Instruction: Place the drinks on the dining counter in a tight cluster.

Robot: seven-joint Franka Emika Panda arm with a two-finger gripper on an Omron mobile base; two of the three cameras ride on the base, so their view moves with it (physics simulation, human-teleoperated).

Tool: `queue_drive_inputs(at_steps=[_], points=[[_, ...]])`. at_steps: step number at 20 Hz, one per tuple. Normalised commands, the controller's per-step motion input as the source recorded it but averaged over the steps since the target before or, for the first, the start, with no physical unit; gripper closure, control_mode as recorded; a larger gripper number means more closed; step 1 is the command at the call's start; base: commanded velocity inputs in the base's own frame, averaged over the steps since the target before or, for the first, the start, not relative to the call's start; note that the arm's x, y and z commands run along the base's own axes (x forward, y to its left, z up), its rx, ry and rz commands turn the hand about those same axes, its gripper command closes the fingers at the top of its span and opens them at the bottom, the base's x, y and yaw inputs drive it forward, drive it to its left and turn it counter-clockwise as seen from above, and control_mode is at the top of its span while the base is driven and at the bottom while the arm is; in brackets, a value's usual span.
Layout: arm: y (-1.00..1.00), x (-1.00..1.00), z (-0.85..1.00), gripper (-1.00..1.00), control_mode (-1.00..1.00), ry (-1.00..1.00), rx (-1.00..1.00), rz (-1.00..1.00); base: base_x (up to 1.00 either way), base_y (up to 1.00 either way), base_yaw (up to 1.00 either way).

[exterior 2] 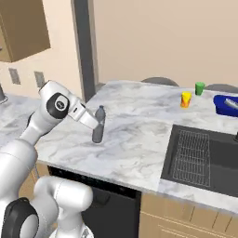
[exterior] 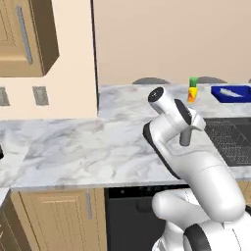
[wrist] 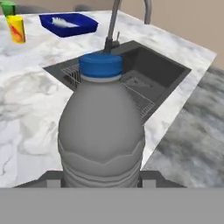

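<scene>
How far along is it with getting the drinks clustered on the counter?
Early, it seems. No finished cluster shows on the counter yet. In hand: the gripper is shut on the grey bottle, which is held upright above the marble left of the sink. Left: placing this bottle and bringing the other drinks up close to it.

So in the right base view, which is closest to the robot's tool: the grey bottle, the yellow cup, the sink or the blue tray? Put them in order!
1. grey bottle, right at the tool, near the counter's left end.
2. sink, to the right.
3. yellow cup, behind the sink.
4. blue tray, at the far right edge.
</scene>
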Motion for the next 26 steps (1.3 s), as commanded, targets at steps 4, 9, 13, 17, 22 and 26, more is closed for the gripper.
queue_drive_inputs(at_steps=[4,9,13,17,22,26], points=[[0.00,0.00,0.00,1.00,1.00,0.00,0.00,0.00,-0.10,-0.19,-0.73],[0.00,0.00,0.00,1.00,1.00,0.00,0.00,0.00,0.00,-0.85,-0.37],[0.00,0.00,0.00,1.00,1.00,0.00,0.00,0.00,0.00,-1.00,0.00],[0.00,0.00,0.00,1.00,1.00,0.00,0.00,0.00,-0.09,-1.00,-0.05],[0.00,0.00,0.00,1.00,1.00,0.00,0.00,0.00,-0.19,-1.00,-0.18],[0.00,0.00,0.00,1.00,1.00,0.00,0.00,0.00,-0.01,-1.00,-0.20]])
